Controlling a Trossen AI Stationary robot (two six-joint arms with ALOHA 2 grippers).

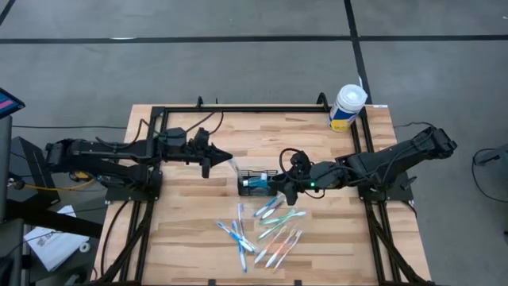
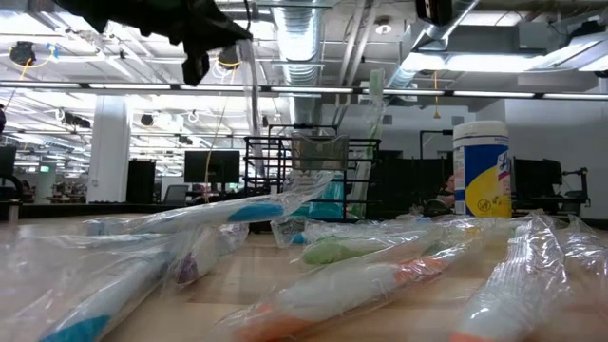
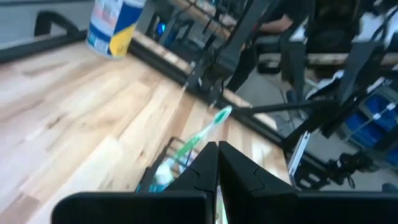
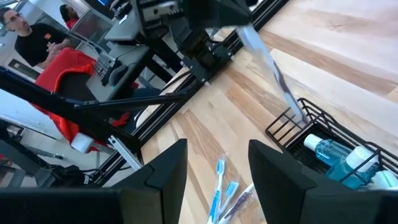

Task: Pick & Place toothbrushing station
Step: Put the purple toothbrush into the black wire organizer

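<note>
The toothbrushing station, a black wire-mesh caddy [image 1: 254, 182] [image 4: 323, 134], stands mid-table. It holds a blue bottle [image 4: 328, 153], and a green toothbrush [image 3: 211, 123] leans out of it. My left gripper [image 1: 225, 156] [image 3: 217, 149] hovers just left of the caddy, shut on a clear-wrapped toothbrush [image 4: 267, 65] [image 2: 251, 104]. My right gripper [image 1: 279, 187] [image 4: 217, 149] stands open above the caddy's right end with nothing between its fingers. My left gripper pinches the wrapped toothbrush by its upper end [image 4: 245, 34] between its two shut fingers. The fingers come from the table's left, a little below level. The toothbrush slants down below them, and its lower end [image 4: 300, 117] reaches the caddy's left corner. My right gripper has both fingers well above the caddy.
Several loose wrapped toothbrushes [image 1: 262, 229] [image 2: 313, 275] lie on the table's near half. A white tub with a yellow-blue label [image 1: 347, 107] [image 2: 482, 171] stands at the far right corner. A black frame [image 1: 262, 107] edges the table. A person [image 4: 28, 34] sits beyond the table.
</note>
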